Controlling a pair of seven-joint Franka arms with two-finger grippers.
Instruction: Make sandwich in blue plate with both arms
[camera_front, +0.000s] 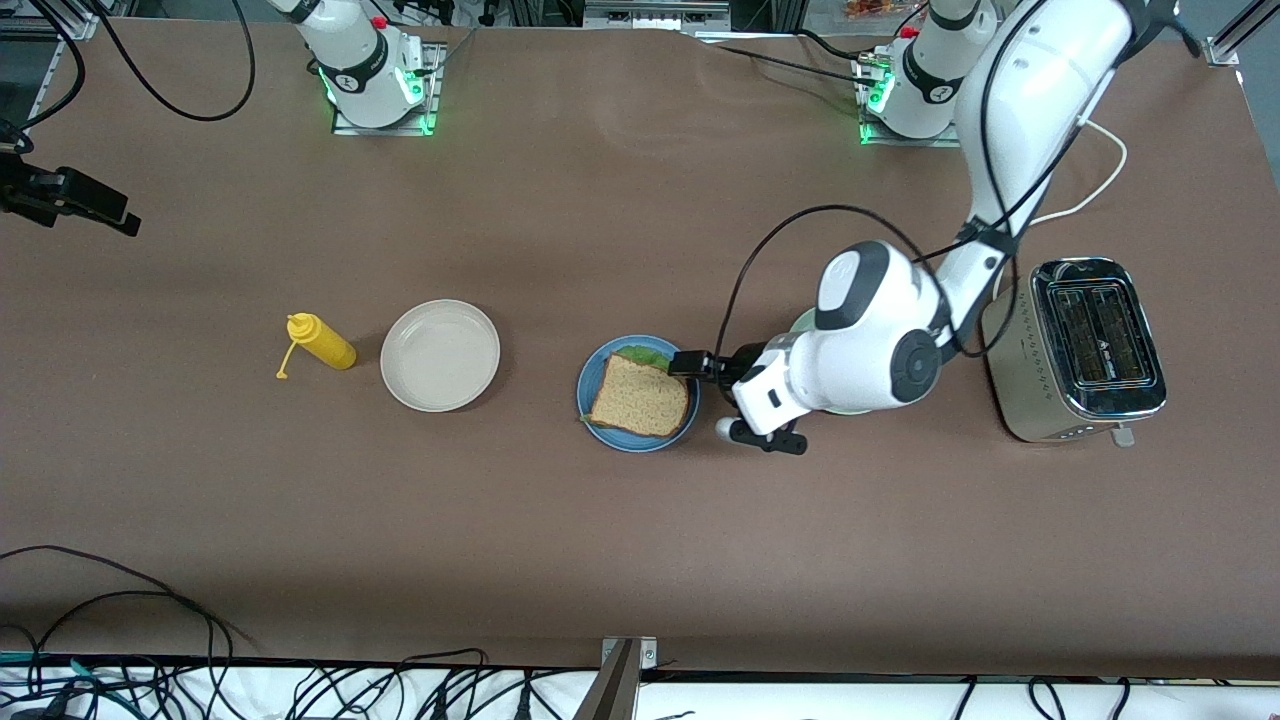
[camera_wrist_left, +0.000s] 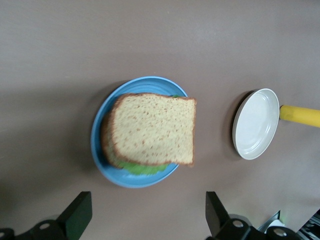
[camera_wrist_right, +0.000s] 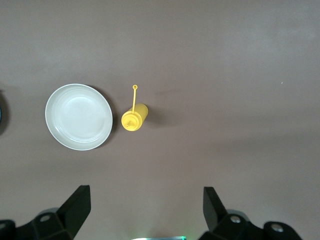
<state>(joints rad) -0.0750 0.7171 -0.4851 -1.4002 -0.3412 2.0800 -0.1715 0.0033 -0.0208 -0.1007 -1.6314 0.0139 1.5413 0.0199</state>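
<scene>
The sandwich (camera_front: 640, 397) lies on the blue plate (camera_front: 634, 443) in the middle of the table. Its top brown bread slice covers a green lettuce leaf (camera_front: 645, 353) that peeks out at the edge. My left gripper (camera_front: 690, 365) hovers beside the plate toward the left arm's end, open and holding nothing. In the left wrist view the sandwich (camera_wrist_left: 152, 130) sits whole on the blue plate (camera_wrist_left: 98, 145), clear of the open left gripper (camera_wrist_left: 146, 212). The right gripper (camera_wrist_right: 145, 207) is open and empty, high over the table; the front view shows it at the far left edge.
A beige-white plate (camera_front: 440, 355) and a yellow squeeze bottle (camera_front: 322, 342) stand toward the right arm's end. A pale green plate (camera_front: 805, 322) is mostly hidden under the left arm. A chrome toaster (camera_front: 1090, 345) stands toward the left arm's end.
</scene>
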